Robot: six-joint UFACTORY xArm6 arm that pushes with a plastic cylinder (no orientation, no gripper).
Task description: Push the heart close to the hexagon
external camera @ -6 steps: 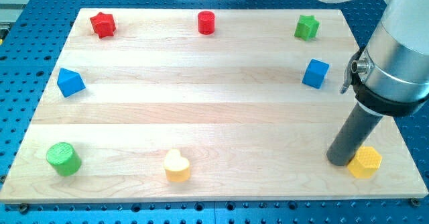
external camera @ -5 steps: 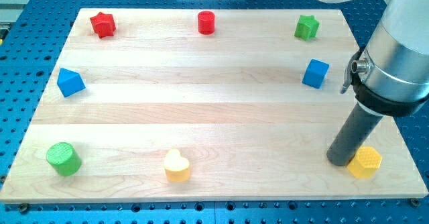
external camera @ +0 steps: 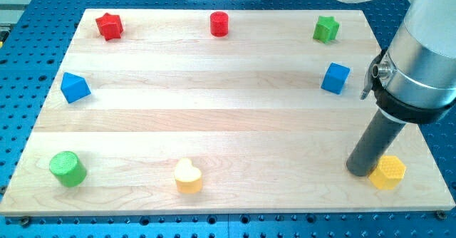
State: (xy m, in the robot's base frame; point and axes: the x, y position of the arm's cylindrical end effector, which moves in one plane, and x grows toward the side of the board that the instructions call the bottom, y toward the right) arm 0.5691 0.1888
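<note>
The wooden board [external camera: 228,88] fills most of the frame, and the blocks stand mostly near its edges, so the wide middle band is open from left to right.

My tip [external camera: 361,172] rests on the board at the lower right of the frame, just beside the yellow hexagon [external camera: 389,172], on its left side; whether they touch I cannot tell. The rod is a plain end piece with nothing that opens or closes, and it holds nothing. The hexagon sits near the bottom edge and not far from the right edge of the board.

The yellow heart [external camera: 188,175] is at the bottom of the frame, a little left of centre, near the bottom edge. It is well apart from the hexagon. Between the heart and my tip the lower strip of the board is bare wood, with no block in that line.

Other blocks stand away from this strip. The green cylinder [external camera: 68,169] is at the lower left, the blue triangular block [external camera: 74,87] at the left edge, the red star [external camera: 109,26] at the upper left, the red cylinder [external camera: 219,23] at the top centre, the green star [external camera: 325,28] at the upper right, and the blue cube [external camera: 335,78] below it, near the arm's grey body.
</note>
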